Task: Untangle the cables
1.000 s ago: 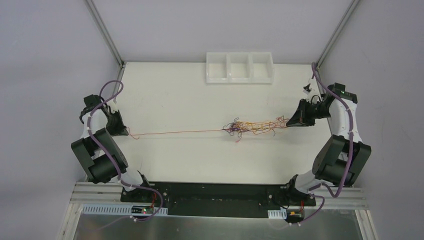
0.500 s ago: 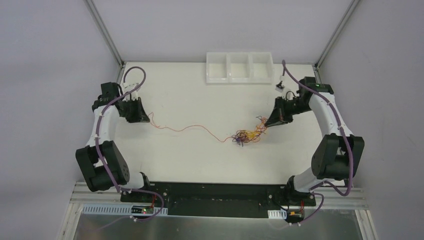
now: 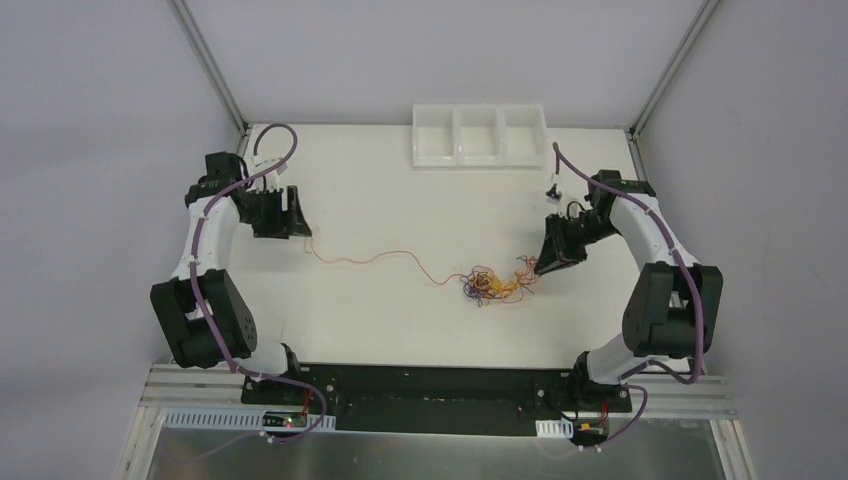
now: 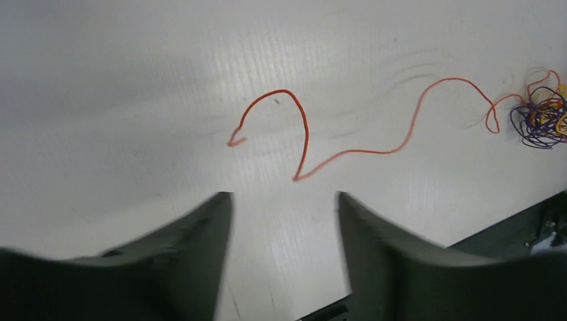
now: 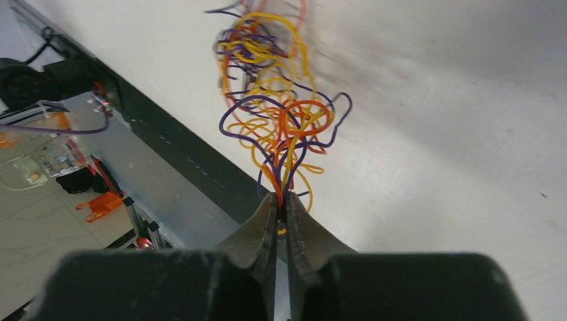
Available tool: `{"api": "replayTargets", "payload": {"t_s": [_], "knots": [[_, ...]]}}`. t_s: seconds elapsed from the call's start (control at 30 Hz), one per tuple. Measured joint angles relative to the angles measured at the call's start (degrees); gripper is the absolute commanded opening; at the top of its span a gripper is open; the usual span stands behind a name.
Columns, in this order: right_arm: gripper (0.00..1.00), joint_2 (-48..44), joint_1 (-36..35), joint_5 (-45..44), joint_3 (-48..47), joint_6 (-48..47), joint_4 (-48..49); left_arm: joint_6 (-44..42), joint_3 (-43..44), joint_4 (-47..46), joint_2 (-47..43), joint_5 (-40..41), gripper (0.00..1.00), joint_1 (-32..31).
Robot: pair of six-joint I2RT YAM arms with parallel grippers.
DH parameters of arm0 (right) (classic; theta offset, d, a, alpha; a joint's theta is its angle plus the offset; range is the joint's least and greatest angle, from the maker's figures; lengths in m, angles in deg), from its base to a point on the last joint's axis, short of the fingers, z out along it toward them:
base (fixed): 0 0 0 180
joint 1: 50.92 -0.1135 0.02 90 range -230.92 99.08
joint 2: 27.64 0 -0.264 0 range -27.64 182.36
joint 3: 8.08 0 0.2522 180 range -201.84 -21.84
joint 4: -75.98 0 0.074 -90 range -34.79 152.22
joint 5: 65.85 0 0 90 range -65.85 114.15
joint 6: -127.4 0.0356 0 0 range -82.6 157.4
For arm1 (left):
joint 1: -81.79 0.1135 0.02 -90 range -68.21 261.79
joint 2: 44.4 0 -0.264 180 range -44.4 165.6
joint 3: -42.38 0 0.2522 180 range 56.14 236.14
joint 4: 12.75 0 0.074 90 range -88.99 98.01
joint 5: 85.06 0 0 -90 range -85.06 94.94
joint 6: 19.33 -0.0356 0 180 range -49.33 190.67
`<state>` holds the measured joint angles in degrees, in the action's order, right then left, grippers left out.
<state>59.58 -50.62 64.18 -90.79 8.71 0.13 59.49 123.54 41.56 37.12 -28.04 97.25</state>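
The cables are a knot of orange, yellow and purple strands (image 3: 490,285) lying right of the table's middle. One long orange cable (image 3: 370,258) snakes from the knot toward the left. Its free end (image 4: 234,140) lies on the table just ahead of my left gripper (image 4: 284,200), which is open with nothing between its fingers. My right gripper (image 5: 281,200) sits at the knot's right edge (image 5: 281,114). Its jaws are pressed together on a few orange, yellow and purple strands. From above, my left gripper (image 3: 298,218) is at the far left and my right gripper (image 3: 543,268) is at the right.
A white tray (image 3: 455,135) with three compartments stands at the table's far edge. The table's near edge and the black base rail (image 3: 430,385) lie just below the knot.
My left gripper has opened and let go of the long orange cable, which now lies slack and wavy. Both arms moved inward, and the once stretched bundle has bunched into a compact knot.
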Motion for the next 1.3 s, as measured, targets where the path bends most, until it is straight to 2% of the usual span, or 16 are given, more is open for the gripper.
{"api": "replayTargets", "payload": {"t_s": [0.03, 0.1, 0.17, 0.23, 0.3, 0.43, 0.6, 0.8, 1.0, 1.07, 1.13, 1.2, 1.3], "knots": [[0.46, 0.81, 0.59, -1.57, 0.79, -0.22, -0.02, -0.94, 0.0, 0.7, 1.09, 0.26, 0.97, 0.02], [0.7, 2.43, 1.75, -4.57, 1.36, -1.01, -0.42, -3.04, -0.04, 3.06, 2.64, -1.46, 0.99, -0.04], [0.84, 2.73, 2.54, -6.49, 1.2, -1.66, -0.5, -5.01, -0.04, 4.57, 2.21, -3.58, 0.99, -1.2], [0.88, 2.47, 2.73, -7.26, 0.28, -1.62, -0.98, -8.48, -0.02, 5.29, 0.35, -5.14, 0.99, -4.74], [0.88, 2.01, 2.34, -7.54, -1.22, -1.6, -1.11, -12.94, 0.39, 5.88, -1.7, -6.4, 0.99, -10.34], [0.88, 1.25, -1.18, -7.89, -3.72, -0.85, -1.05, -25.0, 2.14, 5.95, -3.98, -6.99, 0.98, -26.84], [0.84, 5.51, -6.14, -7.87, -3.72, 0.42, -0.74, -42.01, 4.44, 5.92, 1.31, -4.48, 0.9, -43.3], [0.72, 13.64, -6.45, -10.12, -3.45, 1.92, -0.02, -57.53, 6.67, -0.07, 13.38, 1.75, 0.9, -52.5], [0.65, 19.08, -6.56, -13.7, -3.48, 2.08, -0.17, -68.0, 8.2, -7.04, 20.57, 6.21, 0.9, -57.44], [0.63, 20.48, -6.67, -14.71, -3.48, 2.1, -0.13, -70.34, 8.87, -9.14, 22.36, 7.3, 0.88, -58.47], [0.62, 21.31, -6.75, -15.69, -3.48, 2.1, -0.09, -72.48, 9.44, -11.39, 24.28, 8.44, 0.79, -59.01], [0.6, 21.62, -6.82, -16.65, -3.48, 2.08, -0.02, -75.14, 9.51, -13.16, 26.16, 10.03, 0.63, -59.25], [0.54, 21.62, -6.88, -18.67, -3.45, 1.81, 0.35, -78.01, 9.14, -14.38, 28.02, 12.96, 0.26, -59.25]]}}
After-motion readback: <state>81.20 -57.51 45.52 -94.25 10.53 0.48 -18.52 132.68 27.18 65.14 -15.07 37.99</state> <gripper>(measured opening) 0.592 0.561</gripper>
